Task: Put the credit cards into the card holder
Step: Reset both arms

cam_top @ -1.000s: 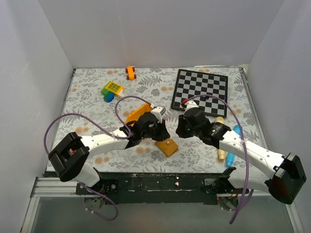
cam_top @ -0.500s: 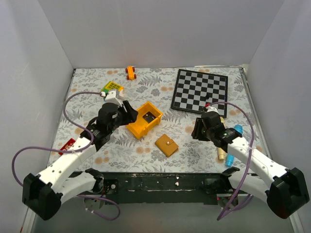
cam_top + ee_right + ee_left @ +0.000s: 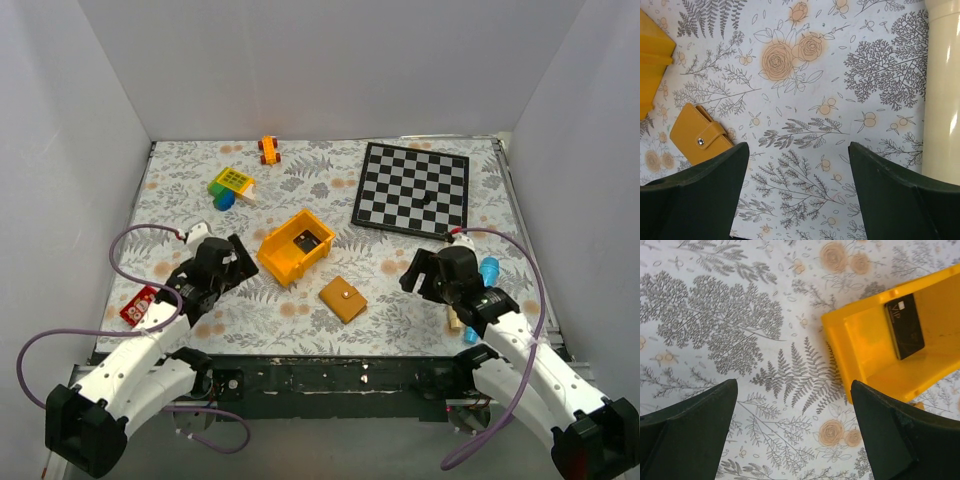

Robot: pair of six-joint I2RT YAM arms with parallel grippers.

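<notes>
The card holder point(image 3: 343, 298) lies folded shut on the floral cloth, its snap stud up; it also shows in the right wrist view as the tan card holder point(image 3: 700, 140) at lower left. One black credit card point(image 3: 904, 326) lies inside the yellow bin point(image 3: 865, 350), seen from above as a dark credit card point(image 3: 303, 239). My left gripper point(image 3: 237, 262) hangs open left of the bin, and between the wide-apart fingers of this left gripper point(image 3: 794, 385) is only cloth. My right gripper point(image 3: 414, 272) is open to the right of the card holder; the right gripper point(image 3: 798, 146) is empty.
The yellow bin point(image 3: 296, 246) stands behind the card holder. A chequered board point(image 3: 412, 187) lies at back right. A cream cylinder point(image 3: 942, 90) and a blue piece point(image 3: 486, 268) lie by the right arm. A toy car point(image 3: 268, 150), a yellow-green toy point(image 3: 230, 183) and a red item point(image 3: 138, 305) are on the left.
Both arms have pulled back from the card holder at the centre, left arm to the near left, right arm to the near right. Both grippers have opened wide. The card holder stays closed on the cloth.
</notes>
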